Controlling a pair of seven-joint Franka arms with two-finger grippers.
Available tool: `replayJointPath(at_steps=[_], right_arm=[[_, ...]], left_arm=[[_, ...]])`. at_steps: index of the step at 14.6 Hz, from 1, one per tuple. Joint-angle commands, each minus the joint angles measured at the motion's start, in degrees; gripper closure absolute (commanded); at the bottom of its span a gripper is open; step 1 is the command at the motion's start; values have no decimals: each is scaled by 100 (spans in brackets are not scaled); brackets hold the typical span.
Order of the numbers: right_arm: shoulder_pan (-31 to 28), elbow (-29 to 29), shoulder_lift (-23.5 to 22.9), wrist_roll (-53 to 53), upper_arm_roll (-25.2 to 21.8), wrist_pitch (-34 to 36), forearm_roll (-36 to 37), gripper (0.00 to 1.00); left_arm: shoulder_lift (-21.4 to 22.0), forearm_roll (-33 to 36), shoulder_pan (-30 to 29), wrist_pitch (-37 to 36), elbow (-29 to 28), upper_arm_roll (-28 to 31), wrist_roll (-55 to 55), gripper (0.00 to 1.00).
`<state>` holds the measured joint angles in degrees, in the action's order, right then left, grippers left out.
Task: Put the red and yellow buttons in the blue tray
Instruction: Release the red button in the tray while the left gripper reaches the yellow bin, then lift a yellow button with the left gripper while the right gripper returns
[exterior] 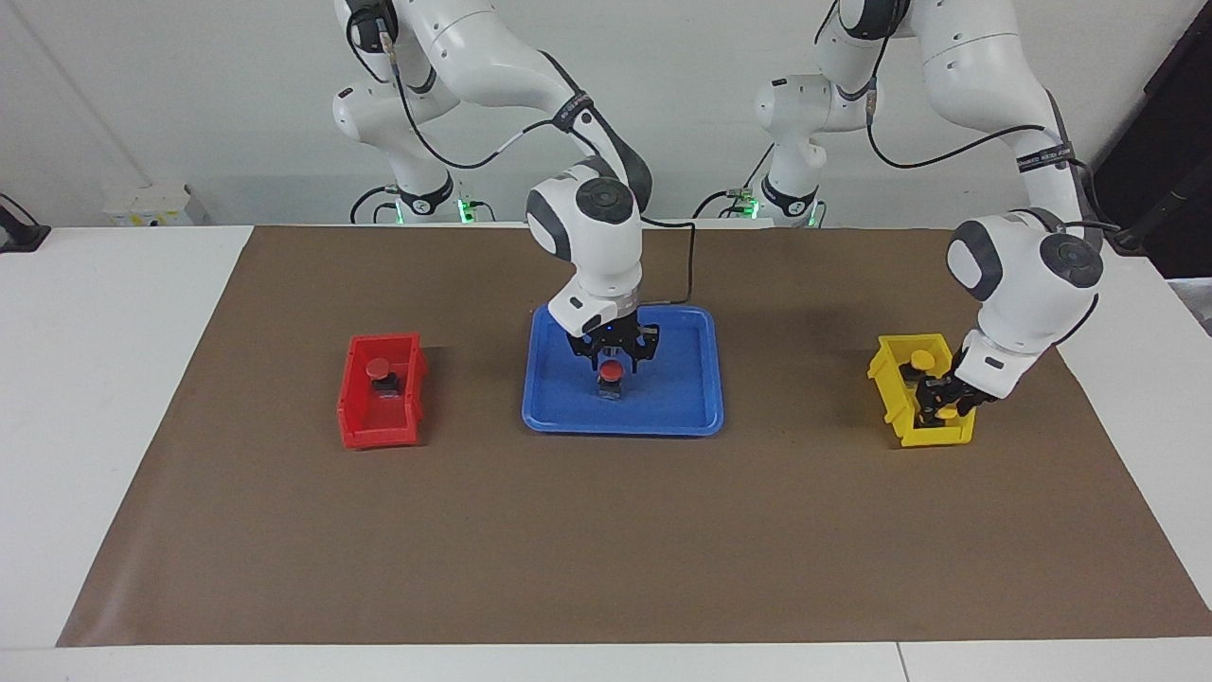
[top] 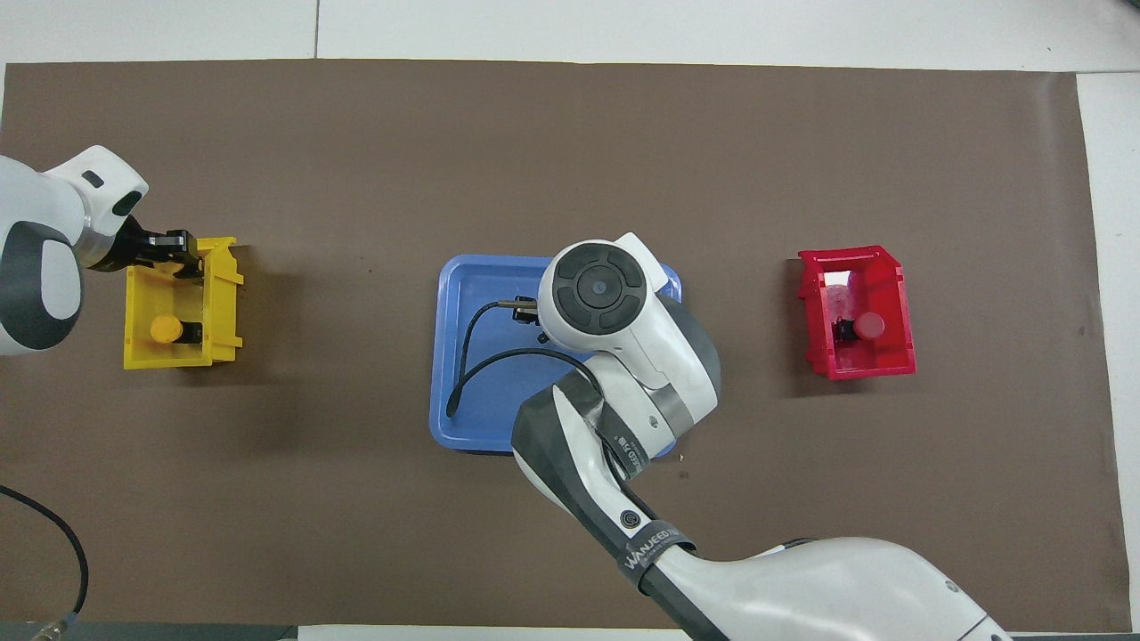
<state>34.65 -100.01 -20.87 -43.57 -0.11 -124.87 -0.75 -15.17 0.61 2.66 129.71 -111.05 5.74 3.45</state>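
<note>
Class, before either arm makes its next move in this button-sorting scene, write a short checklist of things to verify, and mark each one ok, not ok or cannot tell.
1. Red button at the right gripper is inside the blue tray: ok.
2. That button released, fingers open: cannot tell.
3. Left gripper is down in the yellow bin: ok.
4. Left gripper has a yellow button: cannot tell.
5. Second yellow button still in the bin: ok.
6. Second red button waits in the red bin: ok.
</note>
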Motion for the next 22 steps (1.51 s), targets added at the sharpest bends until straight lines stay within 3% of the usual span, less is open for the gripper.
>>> replayJointPath(at_steps=[1,2,5,7,10,12,16,22], right_arm=[[-466,166,494,443,28,830,206,26],[-738,44,827,907,37,1077,207,27],[-1634,-789,1943,2401,46,1658,163,27],[-2205,-1492,2446,3333,37,1572,163,27],[-3066,-2266,2649,4573,37,714,128,28],[-3359,-2672,2667,4858,37,333,119,31],[-3386,-3085,2571,4867,37,-299,111,37],[-3395,-3130,2245,4858,37,-792,-3,41]], left_arm=[[58,-105,-38,-84,134,6,86,99],[67,-79,-38,-547,493,6,95,99],[50,18,41,-2663,2389,-20,69,99],[-47,18,530,-3213,2825,-38,-132,99],[66,36,1628,-2996,2607,-46,-2036,99],[181,-34,1983,-2942,2405,-72,-2190,99],[533,-395,2614,-2424,1412,-81,-2173,99],[-72,-491,3423,-1143,1024,-81,-2531,99]])
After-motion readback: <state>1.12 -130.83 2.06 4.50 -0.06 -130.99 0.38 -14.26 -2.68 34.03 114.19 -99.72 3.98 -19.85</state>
